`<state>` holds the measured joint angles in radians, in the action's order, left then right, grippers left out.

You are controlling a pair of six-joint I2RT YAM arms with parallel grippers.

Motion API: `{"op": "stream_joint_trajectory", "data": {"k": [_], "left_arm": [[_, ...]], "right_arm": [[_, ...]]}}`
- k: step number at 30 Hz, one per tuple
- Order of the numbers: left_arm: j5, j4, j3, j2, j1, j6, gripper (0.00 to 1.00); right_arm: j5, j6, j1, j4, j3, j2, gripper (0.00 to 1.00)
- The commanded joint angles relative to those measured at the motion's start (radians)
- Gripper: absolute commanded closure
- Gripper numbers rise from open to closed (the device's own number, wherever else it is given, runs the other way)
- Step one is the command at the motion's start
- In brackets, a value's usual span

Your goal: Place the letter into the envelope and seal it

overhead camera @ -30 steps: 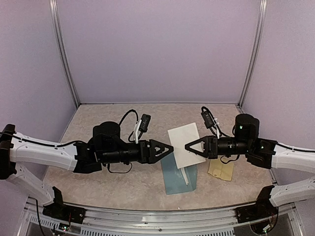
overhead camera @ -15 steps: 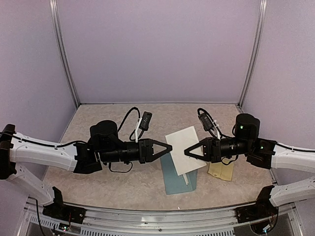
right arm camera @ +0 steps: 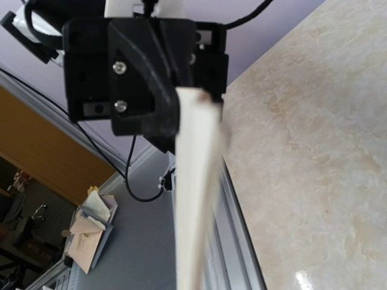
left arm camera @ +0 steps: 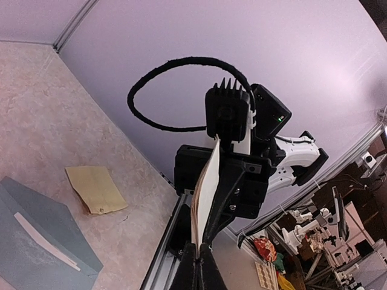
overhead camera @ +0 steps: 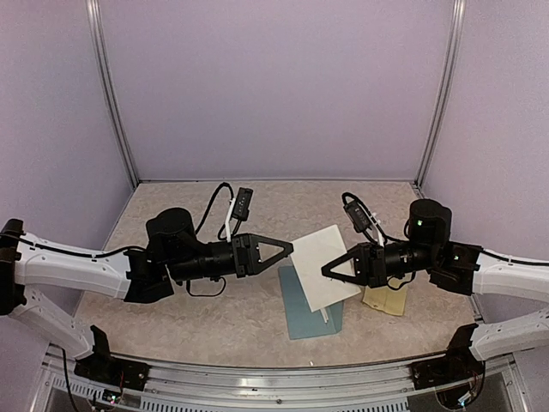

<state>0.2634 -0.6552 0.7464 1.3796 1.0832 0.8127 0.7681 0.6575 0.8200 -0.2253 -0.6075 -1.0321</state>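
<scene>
I am looking at the flat white paper letter (overhead camera: 330,246). It is hanging in the air between my two grippers, tipped on a slant, and it is not touching the speckled beige table (overhead camera: 197,318). The left gripper (overhead camera: 289,250) is pressing its fingers together on the edge of the letter that is nearest to it. The right gripper (overhead camera: 325,271) is pinching the opposite edge. The left wrist view is showing the sheet edge-on, running from one pair of fingers straight to the other.

The teal-blue paper envelope (overhead camera: 304,318) is lying flat on the table, right below the letter and just under the right gripper's tip. A small yellow-tan sticker sheet (overhead camera: 386,299) is lying under the right gripper's wrist, just beside the envelope.

I am thinking this letter is very light, thin and bendy. If my grippers push toward each other, it will probably bow or crease. If they pull apart, it may slip out or tear. So I am wanting a soft pinch, close to an edge and flat on the paper.

To slide it in, I am guessing one edge has to be free to go in first. That means holding the edge farthest from the envelope's mouth. The envelope looks light too, and it may scoot on the table, so one gripper may need to hold it down.
</scene>
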Motion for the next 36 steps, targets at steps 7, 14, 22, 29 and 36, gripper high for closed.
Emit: {"op": "stream_joint_trajectory", "data": {"k": [7,14,22,29,36], "left_arm": [[-0.005,-0.095,-0.059,-0.041,-0.018,0.025,1.00],[-0.015,-0.095,-0.082,-0.068,-0.024,0.039,1.00],[-0.007,-0.082,-0.094,-0.068,-0.049,0.072,1.00],[-0.115,0.142,-0.070,-0.049,-0.063,0.074,0.64],[-0.121,0.188,-0.067,0.118,-0.069,0.153,0.40]], "right_arm": [[0.002,-0.029,0.016,0.049,0.015,0.014,1.00],[-0.019,-0.029,0.015,0.059,0.023,0.039,1.00],[-0.065,-0.019,0.015,0.075,0.032,0.051,1.00],[-0.282,0.057,-0.037,0.261,0.022,0.008,1.00],[-0.356,0.142,-0.096,0.327,0.048,-0.166,1.00]]}}
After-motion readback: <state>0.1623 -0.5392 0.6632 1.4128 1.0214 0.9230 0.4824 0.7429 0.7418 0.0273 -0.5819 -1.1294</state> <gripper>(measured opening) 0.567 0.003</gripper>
